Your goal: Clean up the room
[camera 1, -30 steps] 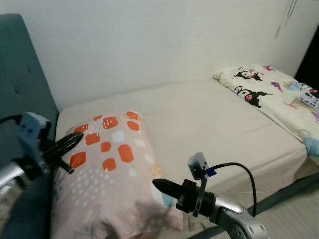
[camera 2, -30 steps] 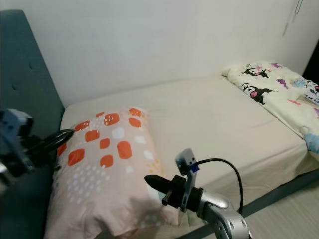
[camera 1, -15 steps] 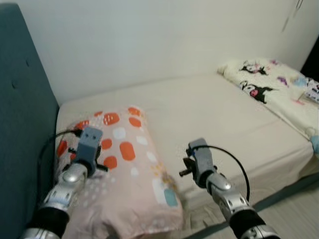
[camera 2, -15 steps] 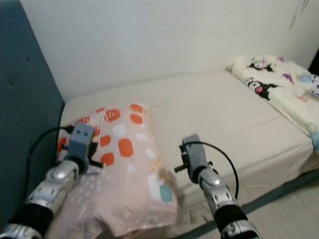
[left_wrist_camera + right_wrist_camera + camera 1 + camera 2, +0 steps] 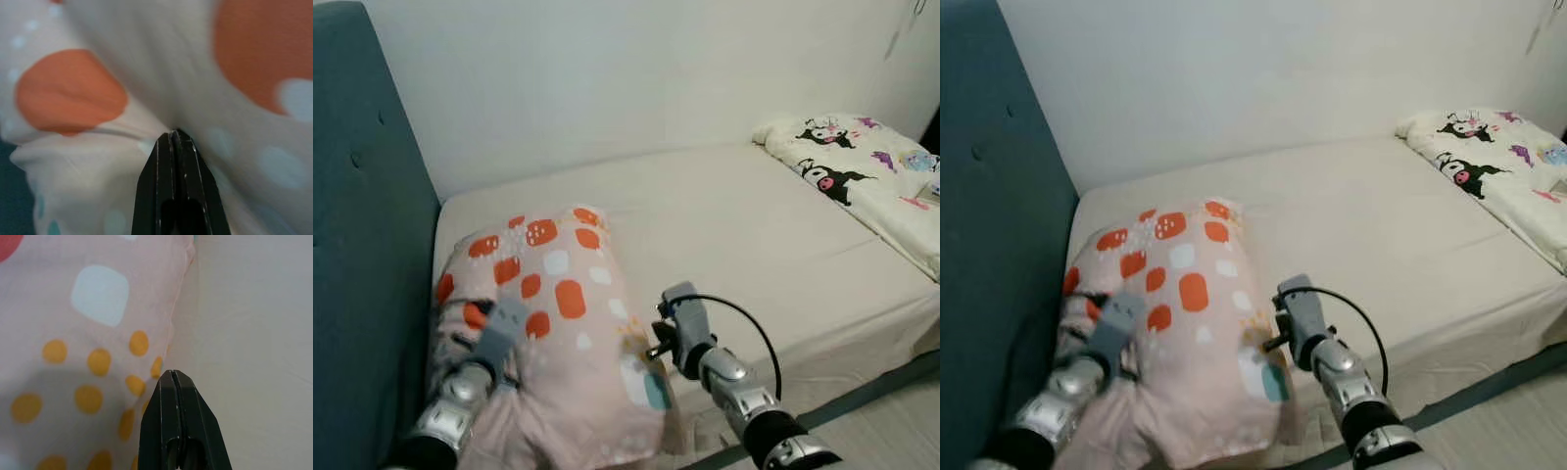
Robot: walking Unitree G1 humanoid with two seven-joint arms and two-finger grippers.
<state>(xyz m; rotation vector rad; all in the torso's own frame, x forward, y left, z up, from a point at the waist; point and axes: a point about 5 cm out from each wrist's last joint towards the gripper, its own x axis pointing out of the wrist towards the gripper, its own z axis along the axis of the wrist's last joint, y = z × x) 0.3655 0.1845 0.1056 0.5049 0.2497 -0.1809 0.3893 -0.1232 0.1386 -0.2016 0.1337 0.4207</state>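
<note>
I have both hands clenched, the left hand pressing into the pillow lying on the bed by the headboard, the right hand at its near edge.

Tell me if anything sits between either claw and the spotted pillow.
Nothing visible does. The left claw, shut, presses its tips into the pillow near the headboard side. The right claw, also shut, is at the pillow's opposite edge, where it meets the bare mattress.
</note>
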